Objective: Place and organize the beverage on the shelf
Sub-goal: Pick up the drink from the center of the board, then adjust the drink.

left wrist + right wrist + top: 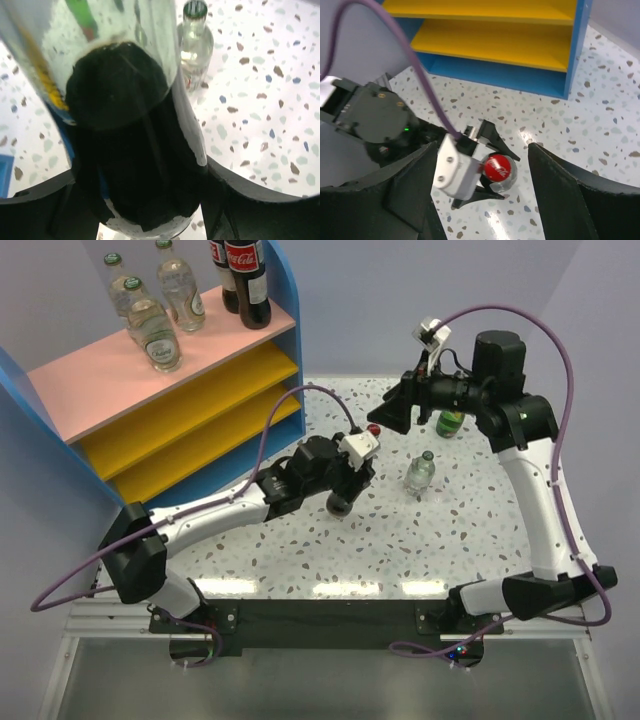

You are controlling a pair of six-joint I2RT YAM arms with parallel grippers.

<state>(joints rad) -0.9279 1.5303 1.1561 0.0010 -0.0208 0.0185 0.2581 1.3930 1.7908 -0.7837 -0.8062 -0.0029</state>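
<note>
A dark cola bottle [373, 429] with a red cap is held over the speckled table by my left gripper [368, 445], which is shut on it. In the left wrist view the bottle [130, 125] fills the space between the jaws of that gripper [150, 200]. My right gripper [395, 412] hangs just above and right of the cap, open and holding nothing. From the right wrist I look down on the red cap [497, 167] between my spread fingers [482, 150]. The shelf [120, 380] stands at the back left, with clear bottles [155, 335] and cola bottles [248, 275] on its pink top.
A clear bottle with a green cap [420, 472] [195, 40] stands on the table right of the left gripper. A green glass bottle [450, 423] stands under the right arm. The yellow shelf boards [495, 45] hold nothing. A purple cable [300, 400] arcs over the left arm.
</note>
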